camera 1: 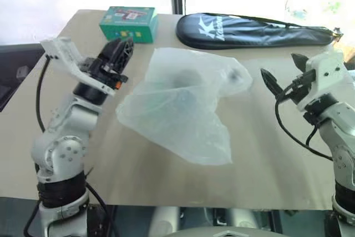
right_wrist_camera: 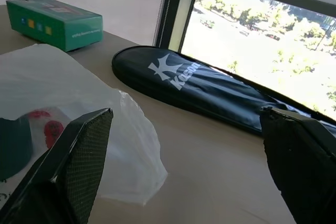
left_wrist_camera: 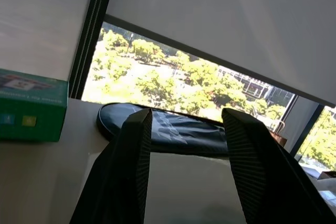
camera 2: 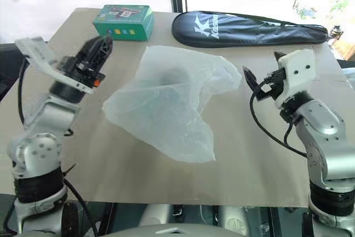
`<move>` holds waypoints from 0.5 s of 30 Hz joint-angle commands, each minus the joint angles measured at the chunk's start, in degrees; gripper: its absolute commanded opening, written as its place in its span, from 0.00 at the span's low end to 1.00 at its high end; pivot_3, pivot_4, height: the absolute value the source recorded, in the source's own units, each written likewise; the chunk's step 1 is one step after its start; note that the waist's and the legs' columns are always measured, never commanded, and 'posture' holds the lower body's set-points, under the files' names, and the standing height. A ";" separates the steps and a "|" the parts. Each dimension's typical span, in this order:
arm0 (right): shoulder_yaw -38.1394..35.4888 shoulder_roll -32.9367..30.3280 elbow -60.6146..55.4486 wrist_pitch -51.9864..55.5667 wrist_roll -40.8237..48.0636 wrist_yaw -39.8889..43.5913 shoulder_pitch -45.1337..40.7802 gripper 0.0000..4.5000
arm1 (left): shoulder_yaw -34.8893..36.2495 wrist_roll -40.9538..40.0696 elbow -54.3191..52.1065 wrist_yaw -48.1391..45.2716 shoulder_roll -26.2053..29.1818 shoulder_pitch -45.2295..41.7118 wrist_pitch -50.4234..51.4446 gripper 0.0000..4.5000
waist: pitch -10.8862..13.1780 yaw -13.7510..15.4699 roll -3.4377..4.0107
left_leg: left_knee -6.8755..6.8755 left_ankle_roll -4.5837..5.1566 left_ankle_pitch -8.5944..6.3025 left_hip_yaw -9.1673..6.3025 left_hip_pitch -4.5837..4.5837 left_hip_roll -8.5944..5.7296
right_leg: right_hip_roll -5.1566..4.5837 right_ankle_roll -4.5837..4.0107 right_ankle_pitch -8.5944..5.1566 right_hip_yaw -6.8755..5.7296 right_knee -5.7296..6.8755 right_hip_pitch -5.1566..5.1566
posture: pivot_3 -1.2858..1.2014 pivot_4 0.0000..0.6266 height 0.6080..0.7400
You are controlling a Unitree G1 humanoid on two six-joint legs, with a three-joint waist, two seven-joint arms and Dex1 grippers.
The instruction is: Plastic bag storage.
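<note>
Head view — plastic bag [camera 1: 177,106] seemingly loose

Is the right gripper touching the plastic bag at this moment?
Apart. In the left eye view, bare table shows between the open right gripper and the plastic bag.

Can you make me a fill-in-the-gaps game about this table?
1. The plastic bag lies between the two ____.
2. The box at the table's far edge is ____.
3. The long case by the window is ____.
4. The right gripper has its fingers ____.

Missing words: grippers; green; black; open
</note>
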 commanded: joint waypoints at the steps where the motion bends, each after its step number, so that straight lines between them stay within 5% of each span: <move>1: -0.82 -1.19 -0.22 -2.18 -3.69 -1.77 2.14 1.00 | -1.42 3.65 -2.98 -5.10 1.94 3.23 -1.03 0.48 | 0.00 0.02 0.00 | -0.01 0.00 0.00 0.00 0.00 0.00 | 0.00 0.00 0.00 0.00 0.00 0.00 | 0.52 0.24 1.00; 15: 1.35 -7.12 6.94 -6.90 -0.54 11.73 4.13 1.00 | 0.79 -10.64 -9.38 -23.30 8.18 14.61 6.86 0.48 | 0.00 -0.52 0.06 | -0.03 0.01 -0.01 -0.07 0.02 0.06 | -0.01 0.00 0.00 -0.05 -0.08 0.04 | 0.52 0.24 1.00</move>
